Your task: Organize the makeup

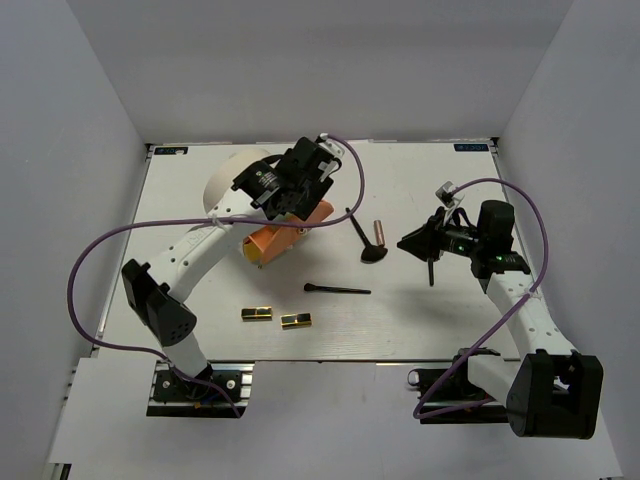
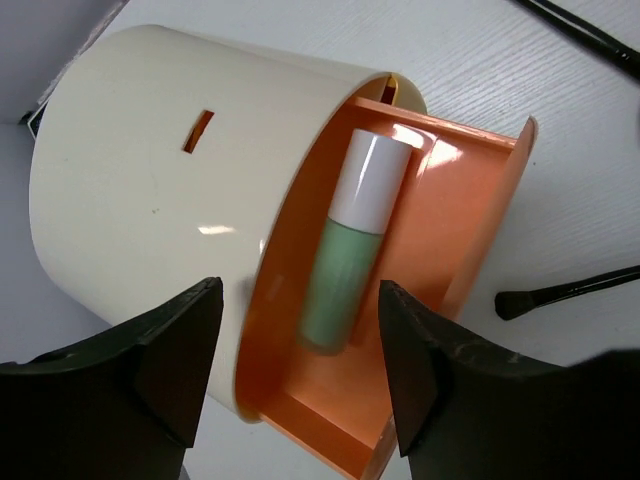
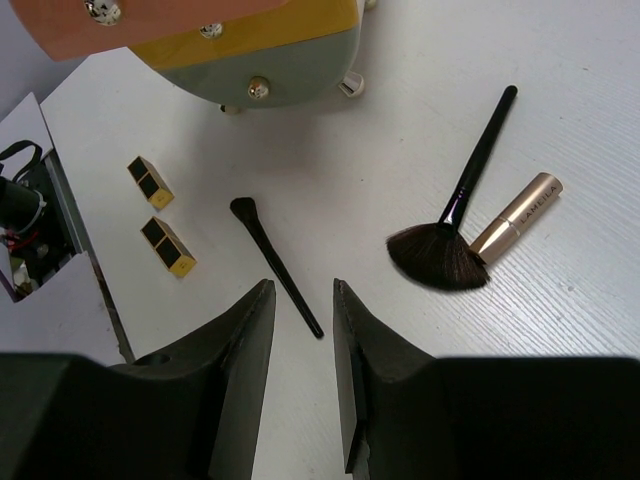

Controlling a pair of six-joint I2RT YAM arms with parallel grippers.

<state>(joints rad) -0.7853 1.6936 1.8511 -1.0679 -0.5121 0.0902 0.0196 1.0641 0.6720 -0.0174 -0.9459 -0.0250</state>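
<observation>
The mint-green tube [image 2: 345, 270] with its white cap lies inside the orange compartment [image 2: 460, 230] of the cream cylinder [image 2: 150, 180]. My left gripper [image 2: 298, 292] hangs open just above it, and neither finger touches the tube. A fan brush [image 3: 440, 255], a rose-gold lipstick [image 3: 515, 212], a slim black brush [image 3: 275, 265] and two gold-and-black cases [image 3: 150, 182] [image 3: 168, 246] lie on the table. My right gripper [image 3: 303, 285] hovers open above them with nothing between its fingers. The white-lavender tube is out of view.
The cylinder [image 1: 228, 180] stands upright at the back left, its orange face [image 1: 275, 242] toward the middle. A thin black stick [image 1: 431, 272] shows under the right gripper [image 1: 405, 241]; what it is I cannot tell. Purple cables [image 1: 100, 250] loop beside both arms.
</observation>
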